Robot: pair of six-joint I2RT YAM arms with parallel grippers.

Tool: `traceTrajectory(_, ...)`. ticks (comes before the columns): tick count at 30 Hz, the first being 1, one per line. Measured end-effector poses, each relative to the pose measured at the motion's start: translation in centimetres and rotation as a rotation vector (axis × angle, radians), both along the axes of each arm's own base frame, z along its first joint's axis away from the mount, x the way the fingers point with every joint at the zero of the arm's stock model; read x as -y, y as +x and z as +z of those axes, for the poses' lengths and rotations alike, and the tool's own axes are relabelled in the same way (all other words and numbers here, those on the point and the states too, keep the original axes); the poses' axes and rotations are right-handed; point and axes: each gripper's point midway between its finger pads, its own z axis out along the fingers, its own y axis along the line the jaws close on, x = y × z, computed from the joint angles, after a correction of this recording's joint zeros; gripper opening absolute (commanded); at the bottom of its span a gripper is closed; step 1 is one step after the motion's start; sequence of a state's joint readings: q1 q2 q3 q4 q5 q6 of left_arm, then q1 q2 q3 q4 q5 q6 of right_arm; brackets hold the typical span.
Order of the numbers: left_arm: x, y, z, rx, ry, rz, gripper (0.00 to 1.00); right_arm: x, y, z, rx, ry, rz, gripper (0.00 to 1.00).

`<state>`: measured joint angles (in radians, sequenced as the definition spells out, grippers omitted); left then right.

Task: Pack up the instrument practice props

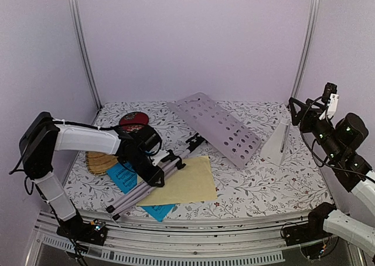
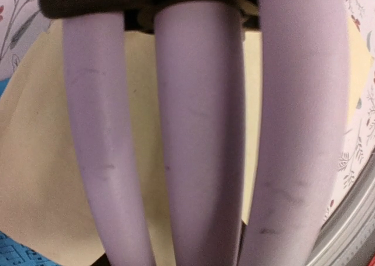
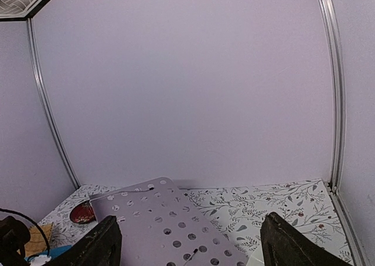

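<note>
The table (image 1: 281,190) carries a flowered cloth. On it, at the centre back, the white perforated desk (image 1: 217,128) of the music stand leans tilted. Its long axis runs from back-left to front-right.

The silver tripod legs (image 1: 132,197) are folded into one bundle. They point from the near-left edge up toward the desk, with the black feet at the near end.

The pale-yellow sheet (image 1: 190,181) lies flat, partly under the legs. The blue sheets (image 1: 120,175) show to the left of the legs, and one corner shows at the near edge.

The white metronome (image 1: 274,144) stands upright, just beside the desk's front-right end.

The left gripper (image 1: 157,175) is closed around the leg bundle – its wrist view shows the three tubes. The right gripper (image 3: 191,234) hangs raised at the right with its fingers spread, holding nothing.
</note>
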<state>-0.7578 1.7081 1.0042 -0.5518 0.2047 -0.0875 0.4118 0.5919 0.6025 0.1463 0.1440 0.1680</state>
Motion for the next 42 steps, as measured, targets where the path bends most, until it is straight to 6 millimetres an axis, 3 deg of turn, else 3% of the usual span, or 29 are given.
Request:
traceTrajectory(11, 1.4, 2.5, -1.1, 0.084, 0.068, -0.028, 0.28, -0.2, 0.4, -0.9, -0.035, 0.009, 0.004, 0.83)
traceTrajectory(26, 1.8, 3.3, -1.5, 0.164, 0.13, -0.046, 0.51, -0.3, 0.7, -1.3, -0.055, 0.021, 0.007, 0.83)
traceTrajectory(36, 3.3, 5.1, -0.5, 0.265, 0.089, -0.044, 0.59, -0.4, 0.8, -1.8, -0.067, 0.021, 0.007, 0.83)
traceTrajectory(42, 5.7, 6.7, 1.9, 0.35, -0.005, -0.047, 0.71, -0.8, 0.9, -2.0, -0.074, 0.017, 0.027, 0.84)
